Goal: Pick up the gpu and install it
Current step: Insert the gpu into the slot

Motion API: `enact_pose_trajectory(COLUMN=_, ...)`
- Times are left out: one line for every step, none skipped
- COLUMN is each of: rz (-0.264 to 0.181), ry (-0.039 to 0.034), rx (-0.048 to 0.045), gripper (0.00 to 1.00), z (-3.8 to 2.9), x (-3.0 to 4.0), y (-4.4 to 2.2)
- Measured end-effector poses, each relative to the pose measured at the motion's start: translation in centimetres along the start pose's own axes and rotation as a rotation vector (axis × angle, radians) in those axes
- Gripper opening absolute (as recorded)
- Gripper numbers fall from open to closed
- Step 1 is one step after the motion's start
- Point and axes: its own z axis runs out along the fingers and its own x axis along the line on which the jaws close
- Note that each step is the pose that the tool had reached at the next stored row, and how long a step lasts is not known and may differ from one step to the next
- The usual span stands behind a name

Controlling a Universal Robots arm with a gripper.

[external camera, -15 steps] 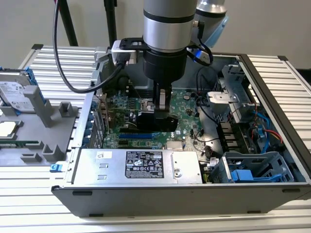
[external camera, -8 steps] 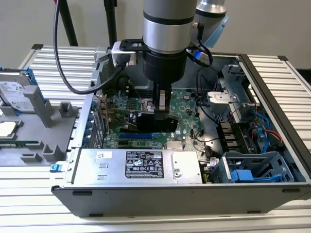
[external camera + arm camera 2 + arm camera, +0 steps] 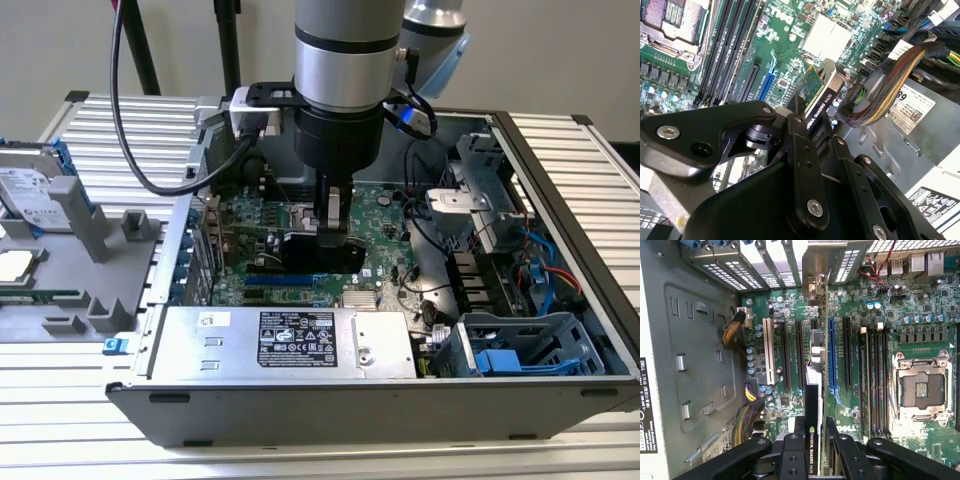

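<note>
Gripper [image 3: 334, 232] was clamped on the gpu [image 3: 322, 252], fingers pinching the card's upper edge, card held on edge inside the case [image 3: 560, 150], low over the motherboard [image 3: 385, 215]

In the first wrist view the gpu [image 3: 812, 405] ran edge-on from the fingers [image 3: 790, 450] toward 12 o'clock, just beside the blue slot [image 3: 832, 357], bracket end up near the rear slot covers [image 3: 812, 260]; couldn't tell if the edge connector was in a slot yet

To do this well, my read: keep the card square to the board, line the connector up along the whole slot, bracket into its rear opening, push straight down, no rocking. Cable bundle [image 3: 892, 82] sat close, worth keeping clear

Arm [image 3: 345, 60] came straight down from above, wrist vertical, over the board's middle
</note>
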Motion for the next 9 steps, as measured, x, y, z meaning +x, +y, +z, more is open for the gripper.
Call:
enact_pose_trajectory(rz=0.0, ry=-0.0001, rx=-0.0001, gripper=0.0, z=0.0, x=0.0, y=0.0)
enact_pose_trajectory(rz=0.0, ry=-0.0001, rx=-0.0001, gripper=0.0, z=0.02, x=0.0, y=0.0)
enact_pose_trajectory(rz=0.0, ry=-0.0005, rx=0.0001, gripper=0.0, z=0.07, x=-0.01, y=0.0)
enact_pose_trajectory(rz=0.0, ry=-0.0005, rx=0.0001, gripper=0.0, z=0.12, x=-0.01, y=0.0)
enact_pose_trajectory(rz=0.0, ry=-0.0001, rx=0.0, gripper=0.0, z=0.16, x=-0.01, y=0.01)
enact_pose_trajectory(rz=0.0, ry=-0.0001, rx=0.0, gripper=0.0, z=0.21, x=-0.02, y=0.01)
enact_pose_trajectory(rz=0.0, ry=-0.0001, rx=0.0, gripper=0.0, z=0.27, x=-0.02, y=0.01)
enact_pose_trajectory(rz=0.0, ry=-0.0001, rx=0.0, gripper=0.0, z=0.34, x=-0.02, y=0.01)
enact_pose_trajectory(rz=0.0, ry=0.0, rx=0.0, gripper=0.0, z=0.4, x=-0.03, y=0.01)
